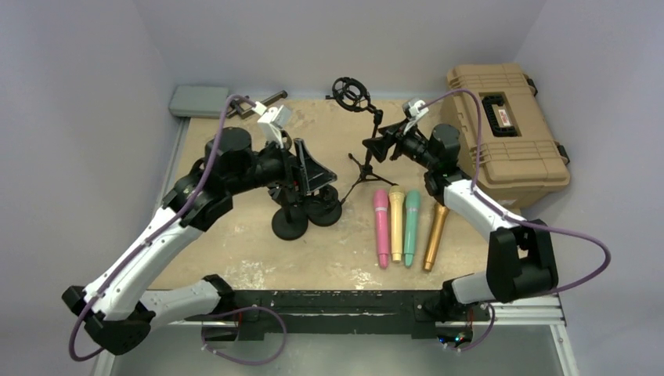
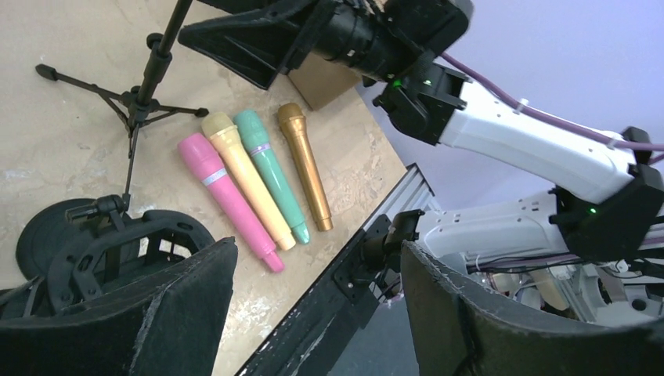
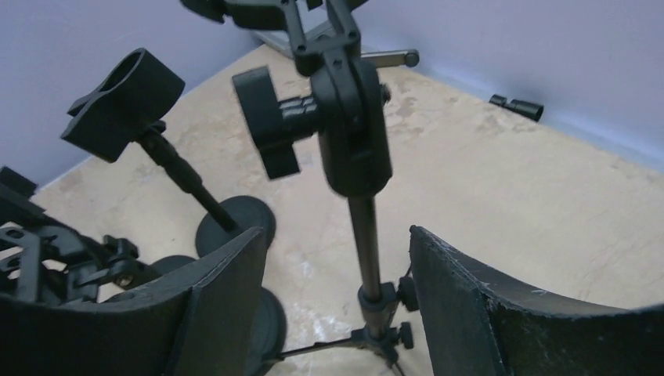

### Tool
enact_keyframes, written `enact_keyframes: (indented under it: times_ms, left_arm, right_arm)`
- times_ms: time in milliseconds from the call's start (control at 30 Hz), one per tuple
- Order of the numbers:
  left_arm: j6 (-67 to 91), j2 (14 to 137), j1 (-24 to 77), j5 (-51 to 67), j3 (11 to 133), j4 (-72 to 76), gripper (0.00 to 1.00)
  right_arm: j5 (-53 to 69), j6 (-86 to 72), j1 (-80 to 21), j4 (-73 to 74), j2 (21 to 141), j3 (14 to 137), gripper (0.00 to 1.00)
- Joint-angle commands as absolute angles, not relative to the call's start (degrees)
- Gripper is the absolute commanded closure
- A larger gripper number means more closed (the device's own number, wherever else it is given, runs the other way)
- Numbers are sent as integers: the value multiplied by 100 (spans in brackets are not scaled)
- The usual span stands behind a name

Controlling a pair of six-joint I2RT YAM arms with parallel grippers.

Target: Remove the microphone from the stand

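Four microphones lie side by side on the table: pink (image 1: 381,227), yellow (image 1: 397,222), teal (image 1: 412,225) and gold (image 1: 435,235). They also show in the left wrist view, with the pink one (image 2: 223,196) nearest. The tripod stand (image 1: 362,168) carries an empty shock mount (image 1: 350,92). My right gripper (image 1: 376,147) is open, with the tripod's pole (image 3: 368,251) between its fingers (image 3: 227,298), not touching. My left gripper (image 1: 313,168) is open and empty above three round-base stands (image 1: 290,223). An empty clip (image 3: 125,102) tops one of them. No microphone shows in any stand.
A tan hard case (image 1: 505,129) stands at the back right. A grey box (image 1: 200,100) and small black parts (image 1: 262,102) lie at the back left. A black cage mount (image 2: 117,251) sits just left of my left fingers. The black rail (image 1: 337,301) marks the near edge.
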State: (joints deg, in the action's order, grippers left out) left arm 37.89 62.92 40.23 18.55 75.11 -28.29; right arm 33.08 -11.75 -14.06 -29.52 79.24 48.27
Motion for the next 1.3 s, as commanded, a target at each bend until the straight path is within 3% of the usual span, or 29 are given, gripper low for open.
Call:
enact_keyframes:
  times_ms: [0,100,400,500,633,1000,1133,1267]
  left_arm:
    - [3747,5654,4045,1571,7333,-2985,26]
    - [3793,5345,4051,1439,7200,-3076,26]
    - [3824,4917,4047,1267,7037,-3280,25]
    - [3824,4850,4044,1184,6969,-3319,25]
    - [3815,4781,4049,985,6942,-3387,25]
    - [3904,4757,4045,765,6973,-3371,25]
    - [3951,4723,4048,763,6980,-3387,25]
    - [3946,4653,4049,695,6953,-3410,25]
  right_arm:
    - [3264,-641,-1503,-3444,8273,5280,36]
    - [2931,-524,-1746,-3489,8400,5371,42]
    - [1051,-587,-2102,-4154,8459,4982,74]
    - [605,-674,-2222,-4330,8437,4991,100]
    - [-71,-539,-2573,-4384,8573,5280,100]
    - [-4613,-1123,-3989,-3385,9452,6597,100]
    - [-4868,-1286,-4160,-3106,9751,6852,100]
    - [-4637,-1134,-4318,-2929,9634,6754,81]
